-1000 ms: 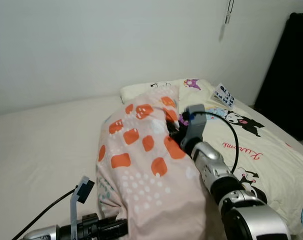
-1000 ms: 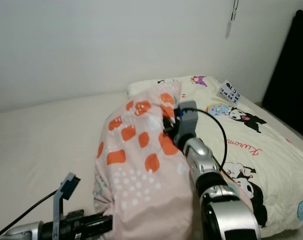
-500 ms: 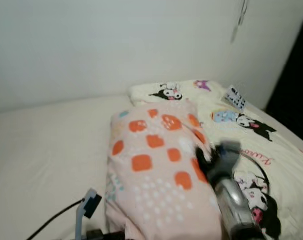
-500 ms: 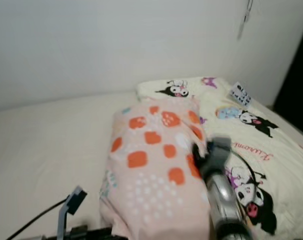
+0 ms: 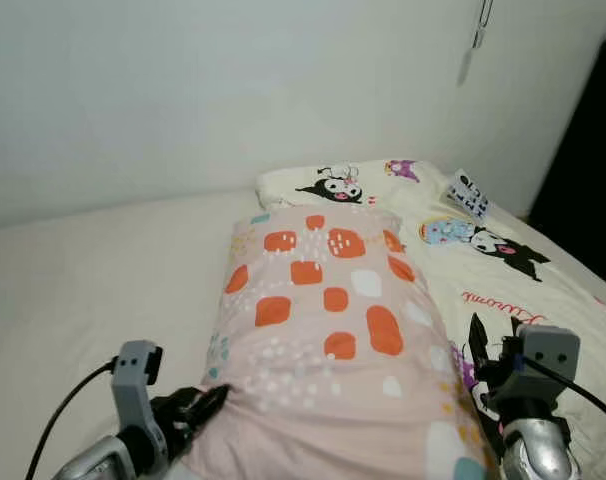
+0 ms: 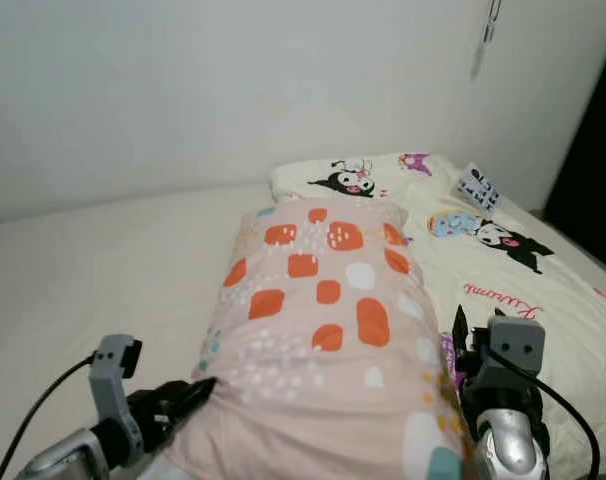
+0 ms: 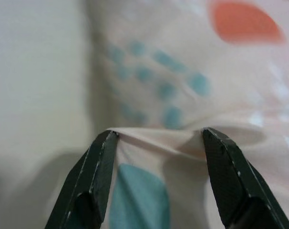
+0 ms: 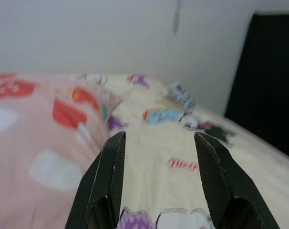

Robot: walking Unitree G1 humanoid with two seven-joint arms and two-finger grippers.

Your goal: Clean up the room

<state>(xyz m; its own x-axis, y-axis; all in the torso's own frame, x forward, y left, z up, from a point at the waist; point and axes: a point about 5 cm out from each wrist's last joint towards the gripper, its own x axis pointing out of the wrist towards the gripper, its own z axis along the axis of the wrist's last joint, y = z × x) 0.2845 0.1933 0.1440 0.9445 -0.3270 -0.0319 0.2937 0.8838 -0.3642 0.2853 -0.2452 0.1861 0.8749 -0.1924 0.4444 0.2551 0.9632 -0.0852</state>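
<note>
Pillow (image 5: 328, 330) lies on bed (image 5: 93, 270), fingers (image 7: 99, 162) at its edge.

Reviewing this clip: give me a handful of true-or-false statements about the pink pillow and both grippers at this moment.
1. The pink pillow lies on the bed. True.
2. The right gripper is clamped on the pillow. False: it is open, with nothing between its fingers.
3. The left gripper is at the pillow's edge, fingers apart. True.
4. The pillow is plain white. False: it is pink with orange and white patches.
5. The cartoon-print quilt lies beyond the pillow. True.
</note>
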